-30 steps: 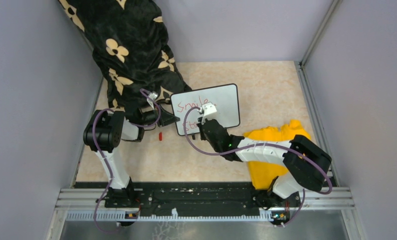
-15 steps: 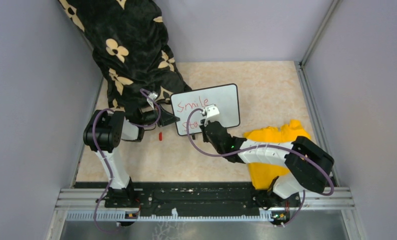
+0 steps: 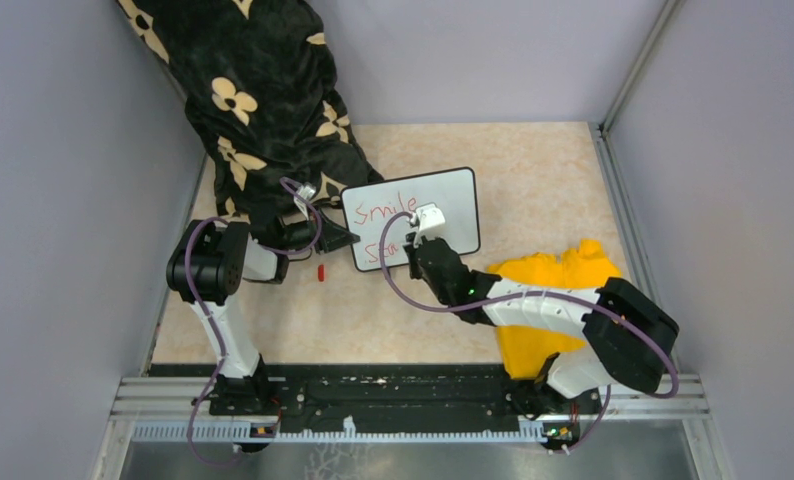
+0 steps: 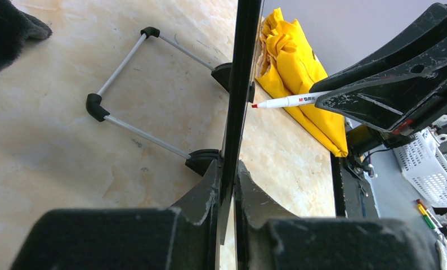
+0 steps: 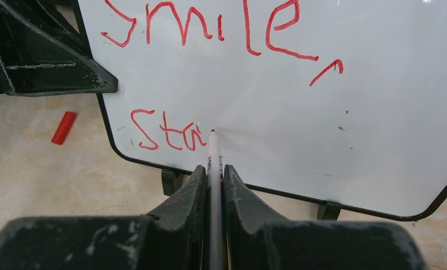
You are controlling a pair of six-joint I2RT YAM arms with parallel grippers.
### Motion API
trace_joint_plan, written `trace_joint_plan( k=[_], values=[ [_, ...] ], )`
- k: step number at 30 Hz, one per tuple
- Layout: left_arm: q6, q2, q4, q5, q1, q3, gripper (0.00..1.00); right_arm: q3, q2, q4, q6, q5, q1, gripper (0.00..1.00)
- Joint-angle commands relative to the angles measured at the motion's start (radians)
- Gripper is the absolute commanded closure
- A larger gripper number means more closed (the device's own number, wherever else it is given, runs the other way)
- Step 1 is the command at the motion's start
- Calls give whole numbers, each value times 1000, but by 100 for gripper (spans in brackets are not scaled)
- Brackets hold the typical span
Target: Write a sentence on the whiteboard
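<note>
Looking down from above, you have the board standing near the middle of the table, propped on its feet and leaning back, its white face turned toward the arms. Your left gripper is clamped on the board's left edge; in the left wrist view its 2 fingers pinch the thin black frame from either side, with the wire stand showing behind. Your right gripper is closed tight on a marker, the barrel running straight out between the fingers and its tip just off the board face. The sentence is in red on 2 lines: "Smile," across the top and "Sta" below it, with the tip just right of that last letter, low on the board's left half. A red cap lies on the table just off the board's lower left corner, near the left gripper. A yellow cloth lies under your right arm, and a black flowered cloth covers the far left corner, reaching down to the left gripper.
</note>
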Motion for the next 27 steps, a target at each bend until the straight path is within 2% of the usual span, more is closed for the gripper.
trace_joint_plan(
  k=[1, 27],
  values=[
    [24, 19, -88, -17, -11, -4, 100, 58, -8, 36, -20, 8, -17, 100],
    [24, 19, -91, -19, -11, -3, 100, -14, 7, 29, 31, 15, -25, 100]
  ],
)
